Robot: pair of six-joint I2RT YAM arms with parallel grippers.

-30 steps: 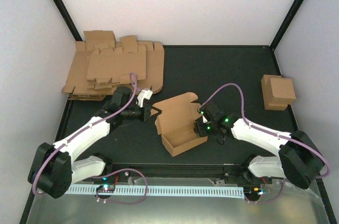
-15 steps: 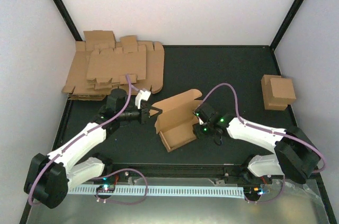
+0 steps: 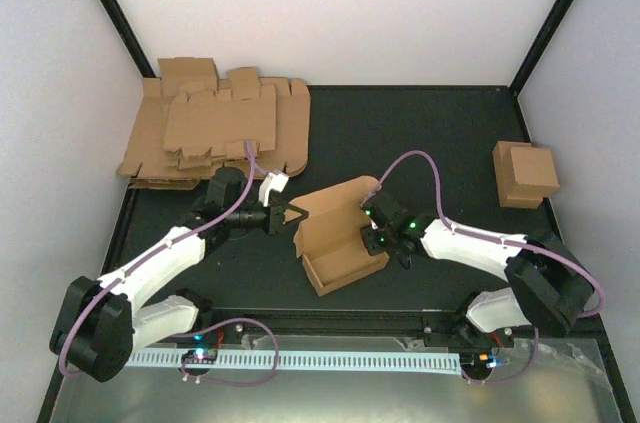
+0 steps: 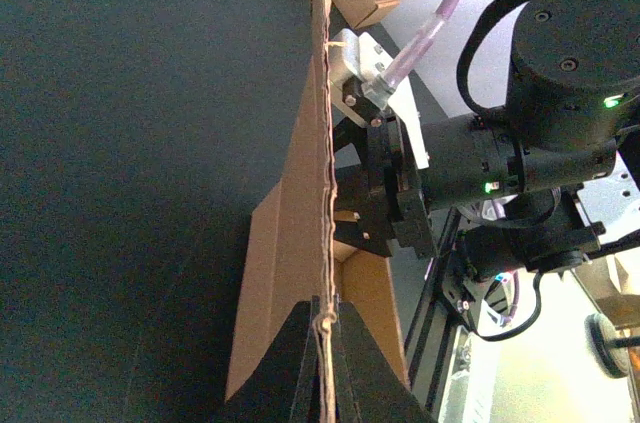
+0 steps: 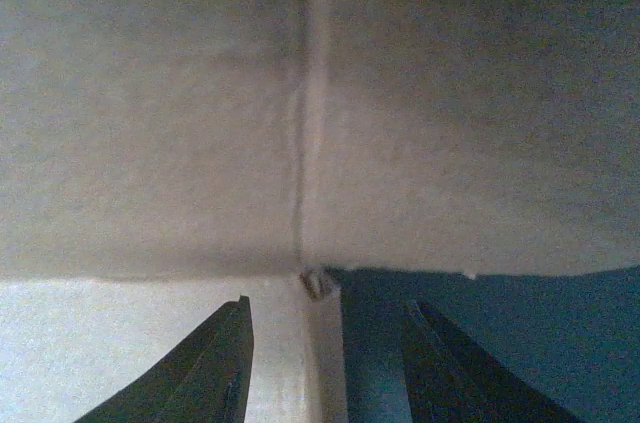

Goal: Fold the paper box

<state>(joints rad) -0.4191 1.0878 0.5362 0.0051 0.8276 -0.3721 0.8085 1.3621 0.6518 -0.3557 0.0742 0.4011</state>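
As left claw (image 3: 290,216) grips it, paper box (image 3: 340,265) lies left-right (mouth up).

matt brown cardboard paper box (image 3: 335,243), matt black table (image 3: 420,133)

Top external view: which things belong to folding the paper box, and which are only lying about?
Belonging to the job: paper box, half folded; left gripper, shut on its flap; right gripper, open at its right side.
Only lying about: pile of flat cardboard blanks, far left; closed cardboard box, right edge.
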